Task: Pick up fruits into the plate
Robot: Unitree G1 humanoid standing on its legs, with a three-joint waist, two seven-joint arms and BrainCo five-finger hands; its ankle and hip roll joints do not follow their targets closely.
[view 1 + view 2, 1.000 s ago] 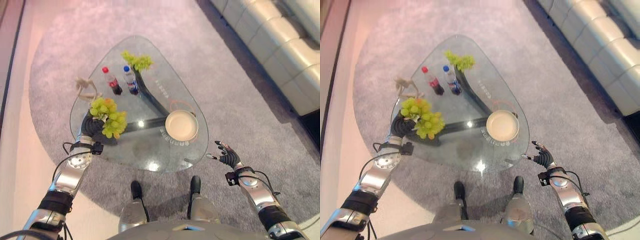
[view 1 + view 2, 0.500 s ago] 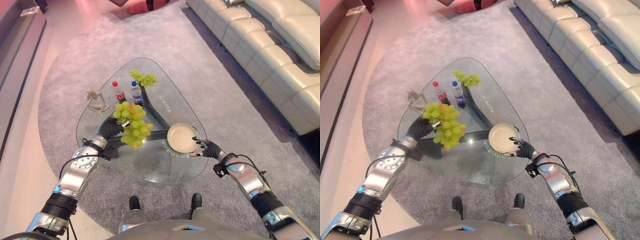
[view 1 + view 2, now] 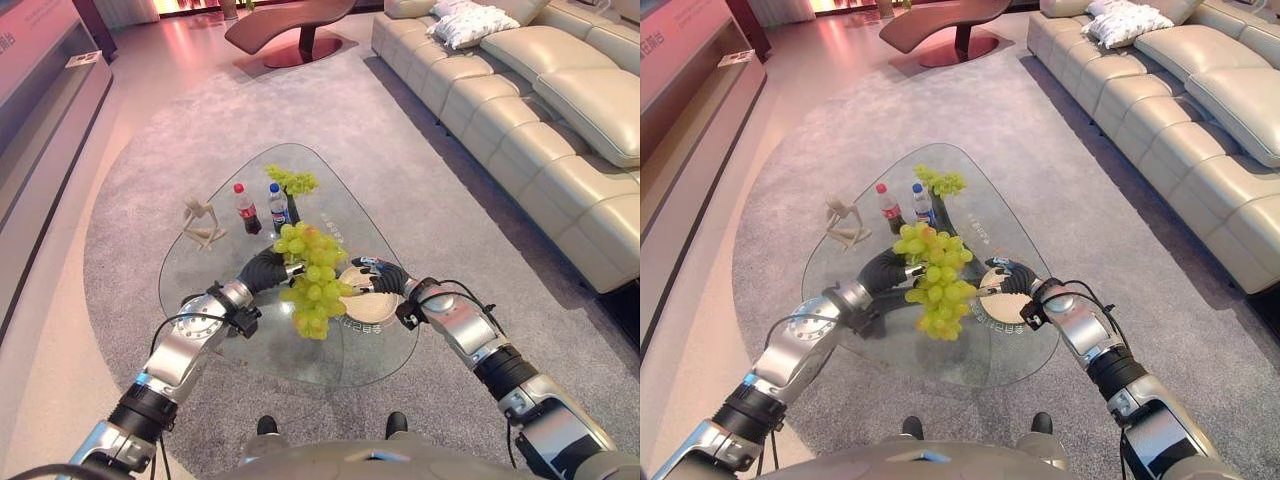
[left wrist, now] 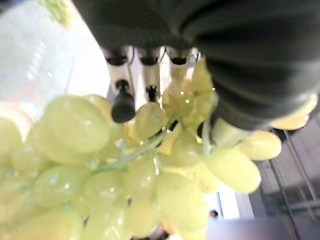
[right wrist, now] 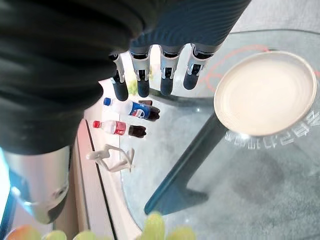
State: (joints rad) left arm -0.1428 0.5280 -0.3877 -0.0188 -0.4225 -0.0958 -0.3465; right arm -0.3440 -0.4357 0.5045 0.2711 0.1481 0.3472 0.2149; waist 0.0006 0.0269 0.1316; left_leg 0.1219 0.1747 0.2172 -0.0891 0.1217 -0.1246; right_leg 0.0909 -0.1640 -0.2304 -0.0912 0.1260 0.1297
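— Where was the fruit at that moment?

— The bunch of green grapes point(image 3: 312, 290) hung in the air from the left hand point(image 3: 266, 270), above the glass table point(image 3: 225, 262) and just beside the plate point(image 3: 368, 306), on the side toward the table's middle. In the left wrist view the fingers point(image 4: 121, 98) curled down over the top of the bunch, with grapes and stem pressed against them, so the hand was clasped round it.

— And the plate itself?

— It was cream-coloured and lay flat on the glass near the table's edge on the sofa side. Nothing lay on the part of it that showed; the hanging bunch hid its left rim in the eye views.

— What about the other hand?

— The right hand point(image 3: 1008, 279) hovered over the plate, close to the grapes. In its own wrist view the fingers point(image 5: 141, 76) hung in a row, relaxed and slightly bent, gripping nothing, with the plate point(image 5: 265, 93) in plain sight below them.

— Anything else on the table?

— A second bunch of green grapes point(image 3: 292, 182) lay at the far end of the table from the plate. Just beside it stood two small bottles, one with a red cap point(image 3: 244, 209) and one with a blue cap point(image 3: 278, 205), both holding dark drink. A pale little figurine point(image 3: 203, 225) sat farther from the plate, near the table's opposite edge. The table stood on a grey round rug point(image 3: 140, 180), with a cream sofa point(image 3: 540, 110) past the plate's side.
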